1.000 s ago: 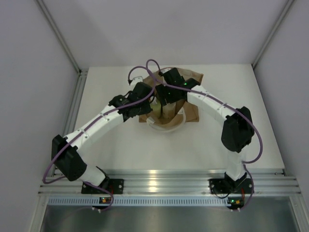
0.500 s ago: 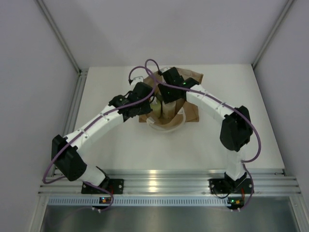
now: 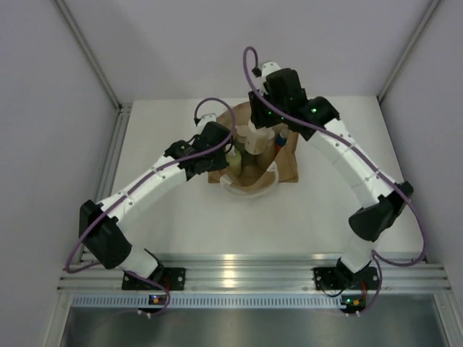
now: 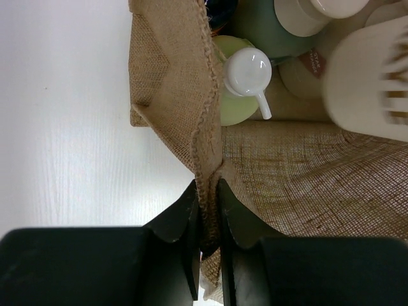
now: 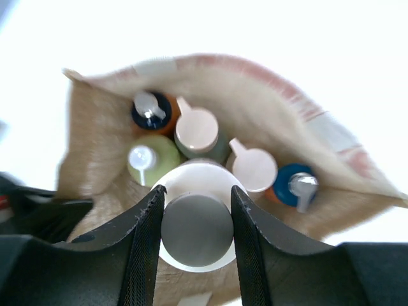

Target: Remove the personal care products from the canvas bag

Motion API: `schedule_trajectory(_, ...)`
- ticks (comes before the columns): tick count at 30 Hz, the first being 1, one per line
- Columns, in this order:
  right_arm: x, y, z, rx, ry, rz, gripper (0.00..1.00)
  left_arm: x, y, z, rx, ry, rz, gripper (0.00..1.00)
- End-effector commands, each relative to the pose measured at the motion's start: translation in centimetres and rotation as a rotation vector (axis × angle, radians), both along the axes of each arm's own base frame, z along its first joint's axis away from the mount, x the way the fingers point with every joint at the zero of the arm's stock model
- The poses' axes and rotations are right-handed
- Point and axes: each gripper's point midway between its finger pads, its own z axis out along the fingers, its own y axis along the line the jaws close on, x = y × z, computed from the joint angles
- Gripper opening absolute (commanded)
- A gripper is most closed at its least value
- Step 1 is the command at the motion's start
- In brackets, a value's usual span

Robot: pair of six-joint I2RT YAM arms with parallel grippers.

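- Above the bag mouth, the right claw (image 5: 197, 194) is clamped on the cream plastic bottle with a round grey cap (image 5: 196, 233). The jaws sit either side of its top, and the bottle hangs clear of the fabric.
- The boxy tan-brown canvas bag (image 3: 246, 177) sits mid white worktop (image 3: 311, 210). Its wall looks soft and floppy, so it would likely sag shut if let go.
- The left claw (image 4: 207, 191) is pinched tight on the bag's left rim, with fabric between the jaws.
- Five bottles stand upright in the bag, packed close:
  - orange bottle with blue cap at the back (image 5: 150, 111)
  - second orange bottle with blue cap (image 5: 293, 185)
  - yellow-green pump bottle (image 4: 245, 83)
  - dark green bottle with pale top (image 5: 196, 131)
  - pinkish-beige bottle with pale top (image 5: 252, 169)
- Handling, as a guess: rigid smooth plastic, light and a bit slippery. Take each from above at the neck or shoulder. The pump spouts could snag.
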Motion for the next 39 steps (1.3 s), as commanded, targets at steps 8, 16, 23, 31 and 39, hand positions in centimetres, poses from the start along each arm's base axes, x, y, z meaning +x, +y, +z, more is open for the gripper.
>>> schedule_trajectory(8,-4.7,-14.1,16.4,0.184,-0.306,-0.273,0.0,-2.5,1.6,-3.9,0.146,0.175,-0.041,0.0)
schedule_trajectory(16,-3.7,-24.2,7.6,0.029,-0.207,-0.526,0.0,-2.5,1.4,-3.6,0.143,0.168,-0.052,0.0)
schedule_trajectory(23,-0.3,-31.7,-0.9,0.076,-0.163,-0.715,0.0,-2.5,1.3,-2.9,0.139,0.155,-0.076,0.0)
schedule_trajectory(31,0.1,-32.3,-9.7,0.105,-0.138,-0.758,0.0,-2.4,1.5,-2.0,0.14,0.13,-0.091,0.0)
schedule_trajectory(39,-1.1,-32.0,-12.0,0.104,-0.097,-0.759,0.4,-2.6,1.5,-2.3,0.147,0.137,-0.098,0.0)
